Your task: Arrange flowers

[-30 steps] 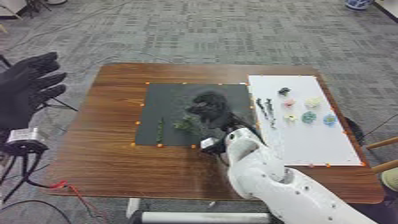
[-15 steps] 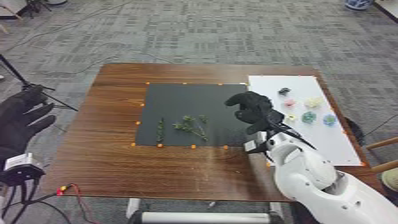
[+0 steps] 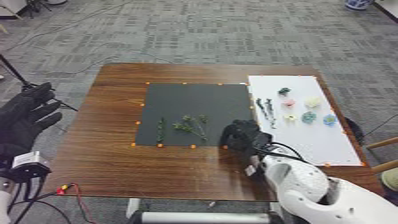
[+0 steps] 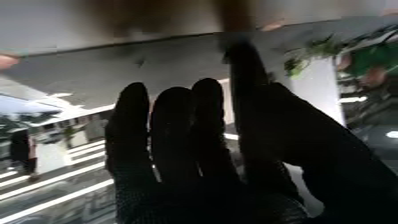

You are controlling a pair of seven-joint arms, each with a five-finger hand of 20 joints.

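The arranging looks barely begun, with two green sprigs (image 3: 184, 127) on the dark mat (image 3: 187, 100), flower heads (image 3: 308, 117) and twigs (image 3: 270, 108) left to place at its right, the right hand (image 3: 240, 135), fingers extended, by its near right corner, and the left hand (image 3: 25, 117), fingers apart, off its left.

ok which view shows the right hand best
The right wrist view: the right hand is large there, its fingers straight and distinct. The head view shows it small, from above, at the near right corner of the black mat.
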